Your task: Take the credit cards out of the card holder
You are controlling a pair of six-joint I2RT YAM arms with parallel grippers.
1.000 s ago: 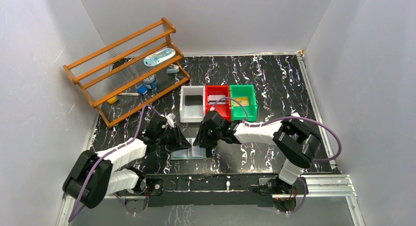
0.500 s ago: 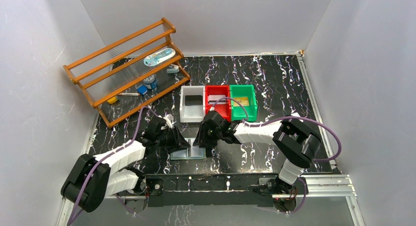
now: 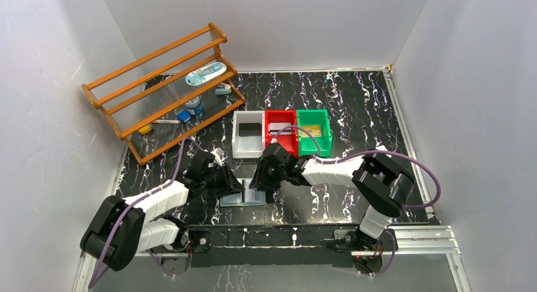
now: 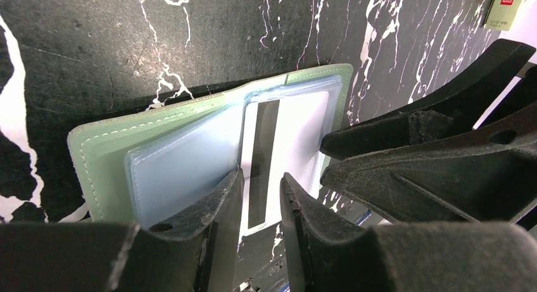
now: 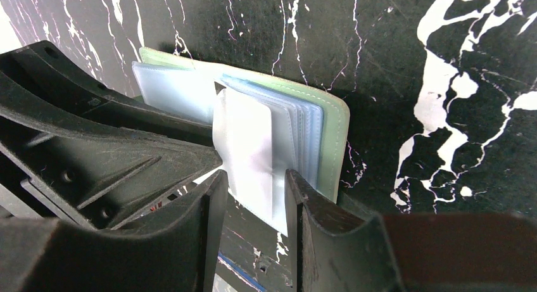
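Note:
The card holder (image 3: 244, 200) lies spread open near the table's front edge, green cover (image 4: 95, 152) down and clear pockets up. A white credit card with a dark stripe (image 4: 297, 133) sticks out of a middle pocket toward the near edge. It shows plain white (image 5: 250, 140) in the right wrist view. My left gripper (image 3: 235, 185) comes in from the left and my right gripper (image 3: 259, 184) from the right, tips close together over the holder. The left gripper (image 4: 261, 178) is open with a narrow gap above the card's near edge. The right gripper (image 5: 252, 178) is open wider, straddling the card.
White (image 3: 247, 135), red (image 3: 280, 132) and green (image 3: 315, 132) bins stand in a row just behind the grippers. A wooden rack (image 3: 164, 89) with small items fills the back left. A white box with a red mark (image 4: 506, 7) lies farther off.
The left arm's elbow dipped slightly and came back. Both grippers and the holder stay where they were.

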